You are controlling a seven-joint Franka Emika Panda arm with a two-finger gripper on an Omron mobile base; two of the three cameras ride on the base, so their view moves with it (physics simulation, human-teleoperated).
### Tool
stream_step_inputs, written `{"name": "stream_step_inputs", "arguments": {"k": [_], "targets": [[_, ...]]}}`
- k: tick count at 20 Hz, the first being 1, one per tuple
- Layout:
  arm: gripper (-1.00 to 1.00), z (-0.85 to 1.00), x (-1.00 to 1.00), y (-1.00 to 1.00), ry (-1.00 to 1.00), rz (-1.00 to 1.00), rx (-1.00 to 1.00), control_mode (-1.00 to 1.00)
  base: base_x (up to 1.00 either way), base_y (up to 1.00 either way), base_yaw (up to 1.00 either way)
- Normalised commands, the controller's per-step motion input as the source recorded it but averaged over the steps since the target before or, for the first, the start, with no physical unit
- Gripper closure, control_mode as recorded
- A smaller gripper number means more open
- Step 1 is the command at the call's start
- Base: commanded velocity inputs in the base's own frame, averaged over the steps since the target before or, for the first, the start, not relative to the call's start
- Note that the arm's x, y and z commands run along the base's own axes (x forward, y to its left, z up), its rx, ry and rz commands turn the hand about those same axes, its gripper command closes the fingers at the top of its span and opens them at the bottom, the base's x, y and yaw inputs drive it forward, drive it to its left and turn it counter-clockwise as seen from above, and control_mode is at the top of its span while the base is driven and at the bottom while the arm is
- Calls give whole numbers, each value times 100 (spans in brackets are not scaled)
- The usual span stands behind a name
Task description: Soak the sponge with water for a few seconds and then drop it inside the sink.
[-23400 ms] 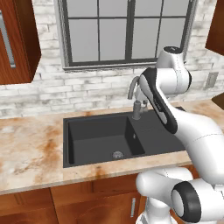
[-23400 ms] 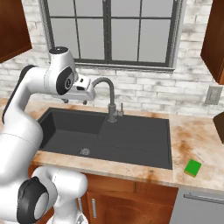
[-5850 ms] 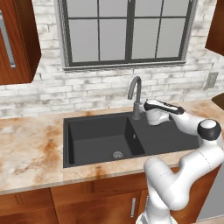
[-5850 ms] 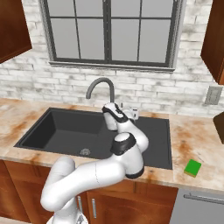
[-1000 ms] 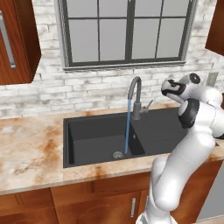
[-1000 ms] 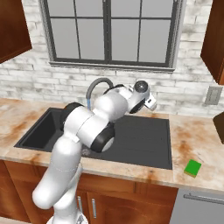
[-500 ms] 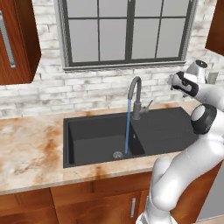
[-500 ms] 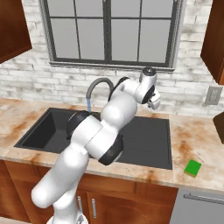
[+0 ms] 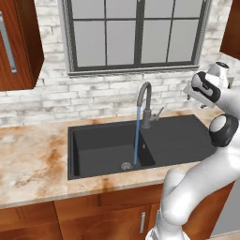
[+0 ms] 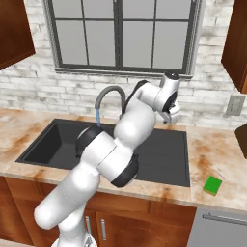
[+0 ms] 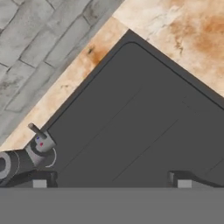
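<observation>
The green sponge (image 10: 212, 185) lies flat on the counter to the right of the sink, far from my gripper. A thin blue stream of water (image 9: 137, 135) runs from the curved faucet (image 9: 145, 104) into the dark sink (image 9: 96, 143); the water (image 10: 98, 117) also shows from the right. My gripper (image 11: 109, 180) hangs high above the drainboard (image 11: 144, 113), open, with nothing between its fingertips (image 11: 178, 180). From the base, the gripper (image 10: 170, 116) is up near the back wall, right of the faucet.
The faucet's lever and base (image 11: 40, 144) sit at the lower left of the hand view. A brick backsplash (image 11: 35, 48) and window stand behind the sink. Marble counter (image 9: 33, 164) runs on both sides. A wall outlet (image 10: 235, 105) is at the right.
The arm has swung up and to the right, carrying the hand from near the faucet to high over the drainboard. Water keeps running, and the sponge has not moved.
</observation>
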Motion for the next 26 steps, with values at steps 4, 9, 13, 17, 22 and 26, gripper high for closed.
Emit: {"name": "stream_step_inputs", "arguments": {"k": [4, 9, 13, 17, 22, 26], "targets": [[-100, -61, 0, 0, 0, -2, 0, -100, 0, 0, 0], [-100, -70, -8, 0, 0, -4, -1, -100, 0, 0, 0], [-100, -8, -37, 0, 0, -4, -2, -100, 0, 0, 0], [-100, 22, -60, 0, 4, 0, 0, -100, 0, 0, 0], [-100, 5, -54, 0, 13, 0, 0, -100, 0, 0, 0], [-100, -3, -52, 0, 13, 0, 0, -100, 0, 0, 0]]}}
